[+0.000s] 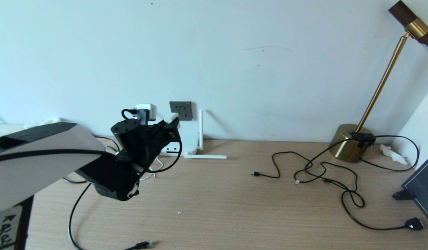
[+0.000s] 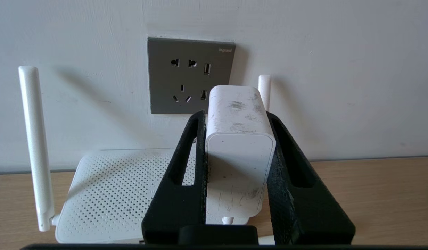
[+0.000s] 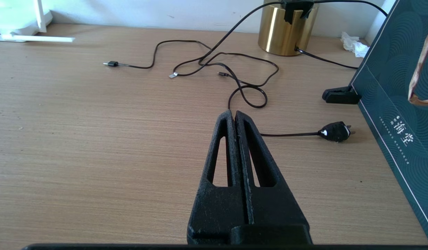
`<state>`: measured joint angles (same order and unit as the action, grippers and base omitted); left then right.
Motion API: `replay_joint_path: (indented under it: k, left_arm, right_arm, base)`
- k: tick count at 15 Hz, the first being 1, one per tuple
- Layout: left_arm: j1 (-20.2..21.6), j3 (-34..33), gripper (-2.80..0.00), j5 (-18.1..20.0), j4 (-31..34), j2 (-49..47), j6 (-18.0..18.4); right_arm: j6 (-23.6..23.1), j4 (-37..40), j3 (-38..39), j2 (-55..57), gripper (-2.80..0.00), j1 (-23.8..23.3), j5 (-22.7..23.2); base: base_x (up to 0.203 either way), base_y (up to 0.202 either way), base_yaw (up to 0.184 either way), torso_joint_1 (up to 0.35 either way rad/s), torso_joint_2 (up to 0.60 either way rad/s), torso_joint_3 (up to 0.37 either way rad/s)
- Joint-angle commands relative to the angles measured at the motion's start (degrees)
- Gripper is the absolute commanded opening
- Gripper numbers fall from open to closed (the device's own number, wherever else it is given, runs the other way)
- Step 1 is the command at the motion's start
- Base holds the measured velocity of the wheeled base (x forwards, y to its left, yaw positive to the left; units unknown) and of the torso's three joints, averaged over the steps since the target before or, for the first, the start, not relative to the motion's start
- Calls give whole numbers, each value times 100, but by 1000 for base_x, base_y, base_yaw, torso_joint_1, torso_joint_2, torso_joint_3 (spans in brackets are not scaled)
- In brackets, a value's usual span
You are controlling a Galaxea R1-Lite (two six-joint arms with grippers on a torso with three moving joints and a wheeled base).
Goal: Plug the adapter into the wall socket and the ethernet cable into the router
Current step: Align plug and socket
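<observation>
The left claw (image 2: 238, 166) is clenching the small white cube-shaped adapter (image 2: 239, 139), its long axis pointing at the dark grey square wall socket (image 2: 172, 86) just ahead, slightly off to one side (not yet touching). The right claw (image 3: 233, 116), pressed closed and empty, is hovering over the wooden tabletop (image 3: 78, 139).

A plain pale wall (image 1: 269, 52) is rising behind a light wood-grain desk (image 1: 235, 208). At the far right a brass lamp (image 1: 353, 146) is standing on its round base, its thin stem leaning up toward a dark shade. Soft daylight is spreading evenly over everything.
</observation>
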<state>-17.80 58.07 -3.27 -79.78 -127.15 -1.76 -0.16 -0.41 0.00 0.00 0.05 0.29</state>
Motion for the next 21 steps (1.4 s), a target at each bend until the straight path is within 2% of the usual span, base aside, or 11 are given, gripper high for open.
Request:
replay_joint_path:
  k: [1, 3, 12, 14, 21]
  left_arm:
    - [-4, 236, -280, -16, -62, -328, 10]
    - [3, 460, -280, -33, -64, -500, 99]
    - [31, 586, -280, -324, -64, -680, 565]
    - [39, 809, -280, -384, -64, -747, 690]
    - [40, 1311, -280, -465, -128, -1134, 685]
  right_arm:
    - [-2, -2, 0, 9, -280, 2, 1]
    - [-2, -2, 0, 8, -280, 4, 6]
    - [-2, -2, 0, 3, -280, 4, 1]
    - [-2, -2, 0, 2, -280, -2, 6]
    - [-2, -2, 0, 0, -280, 4, 6]
  base:
    - [0, 0, 0, 0, 0, 0]
    - [0, 0, 0, 0, 0, 0]
    - [0, 0, 0, 0, 0, 0]
    - [0, 0, 0, 0, 0, 0]
    - [0, 0, 0, 0, 0, 0]
